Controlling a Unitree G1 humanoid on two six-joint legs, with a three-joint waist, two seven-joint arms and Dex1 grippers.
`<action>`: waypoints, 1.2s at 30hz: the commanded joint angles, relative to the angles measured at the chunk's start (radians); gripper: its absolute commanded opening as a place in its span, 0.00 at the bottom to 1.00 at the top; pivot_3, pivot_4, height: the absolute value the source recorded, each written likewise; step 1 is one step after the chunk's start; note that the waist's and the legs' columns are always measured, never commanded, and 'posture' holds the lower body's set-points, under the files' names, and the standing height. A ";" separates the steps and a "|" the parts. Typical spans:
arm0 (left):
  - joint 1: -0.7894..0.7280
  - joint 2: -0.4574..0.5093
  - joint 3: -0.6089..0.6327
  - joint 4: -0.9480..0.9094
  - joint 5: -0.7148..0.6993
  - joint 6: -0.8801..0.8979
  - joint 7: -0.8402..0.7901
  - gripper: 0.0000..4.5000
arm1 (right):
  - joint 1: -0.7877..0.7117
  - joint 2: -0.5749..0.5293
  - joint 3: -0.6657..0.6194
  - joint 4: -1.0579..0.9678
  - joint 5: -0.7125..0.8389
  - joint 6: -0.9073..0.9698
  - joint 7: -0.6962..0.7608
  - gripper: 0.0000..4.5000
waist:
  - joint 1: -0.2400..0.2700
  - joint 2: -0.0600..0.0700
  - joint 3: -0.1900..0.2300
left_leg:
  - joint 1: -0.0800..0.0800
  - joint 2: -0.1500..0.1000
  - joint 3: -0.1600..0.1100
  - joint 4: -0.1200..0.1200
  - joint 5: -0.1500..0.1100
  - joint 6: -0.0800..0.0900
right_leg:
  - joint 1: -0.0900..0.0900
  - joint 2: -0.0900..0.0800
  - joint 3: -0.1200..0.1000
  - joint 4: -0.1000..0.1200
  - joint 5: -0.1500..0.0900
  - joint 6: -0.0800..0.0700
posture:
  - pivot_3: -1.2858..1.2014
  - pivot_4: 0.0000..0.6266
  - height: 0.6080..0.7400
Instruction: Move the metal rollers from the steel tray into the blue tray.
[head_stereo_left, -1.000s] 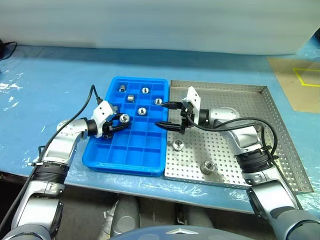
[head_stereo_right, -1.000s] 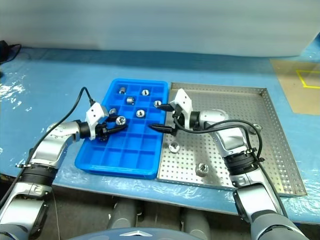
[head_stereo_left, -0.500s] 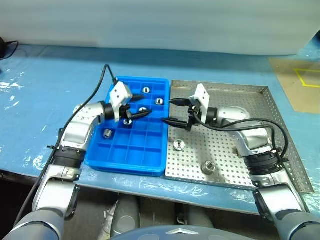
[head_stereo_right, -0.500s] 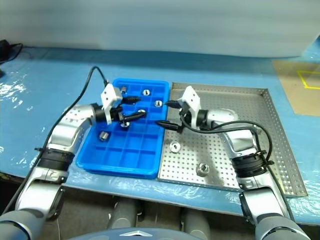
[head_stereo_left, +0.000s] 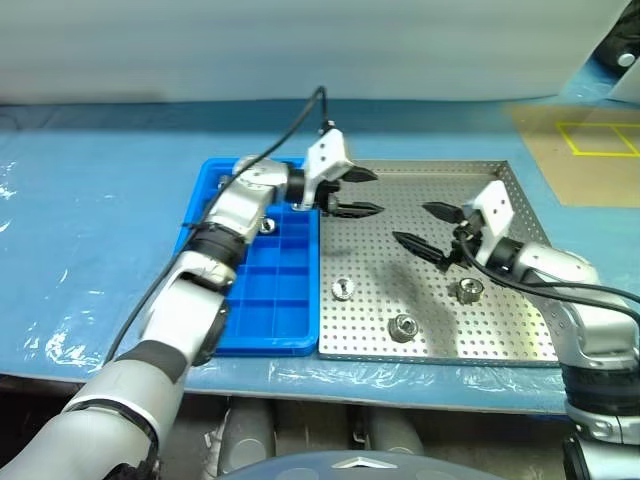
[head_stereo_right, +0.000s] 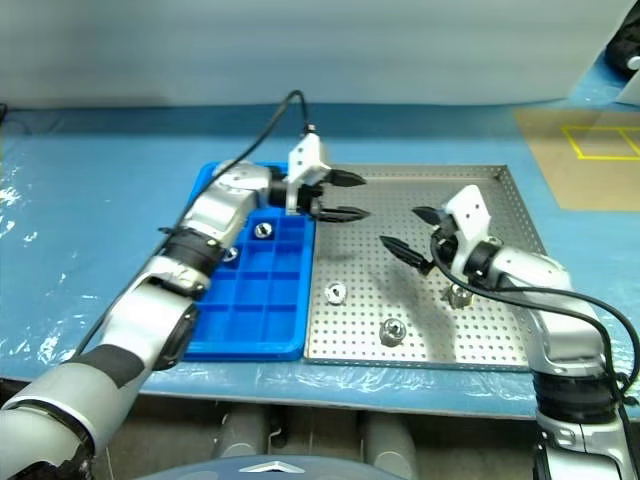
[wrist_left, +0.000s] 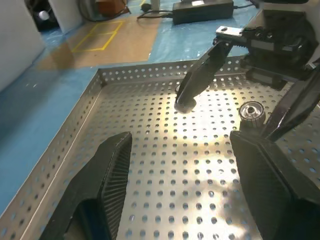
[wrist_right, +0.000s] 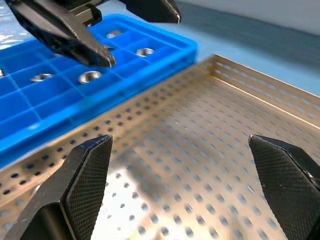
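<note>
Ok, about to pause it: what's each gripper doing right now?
Left gripper: open, holding nothing, over the steel tray.
Right gripper: open wide, holding nothing.

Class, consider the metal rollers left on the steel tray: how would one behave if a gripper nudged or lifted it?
The metal rollers look like solid shiny metal, so probably stiff and heavy for their size. Their polished sides may slip between fingers. They stand flat on the steel tray, so a nudge would likely slide one; tipped over, it might roll.
</note>
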 joint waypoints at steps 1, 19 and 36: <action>-0.062 -0.094 -0.017 0.174 0.062 -0.123 0.051 0.73 | 0.044 -0.003 -0.140 -0.119 0.031 0.015 -0.088 1.00 | -0.020 0.000 0.000 | 0.000 -0.002 0.001 0.001 -0.001 0.001 | 0.000 0.000 0.000 -0.001 0.000 0.001 | 0.30 0.24 1.00; -0.072 -0.416 0.000 0.454 0.183 -0.213 0.147 0.73 | 0.394 0.020 -0.518 -0.547 0.239 0.230 -0.299 1.00 | -0.222 0.004 -0.002 | -0.005 -0.009 -0.002 0.010 -0.010 0.022 | 0.007 -0.007 0.000 -0.017 0.004 0.011 | 0.17 0.24 1.00; -0.019 -0.489 -0.088 0.493 0.332 -0.194 0.353 0.73 | 0.479 0.015 -0.505 -0.565 0.245 0.199 -0.383 1.00 | -0.385 0.005 -0.003 | -0.014 -0.024 -0.013 0.015 -0.020 0.038 | 0.017 -0.024 -0.010 -0.034 0.001 0.031 | 0.16 0.24 1.00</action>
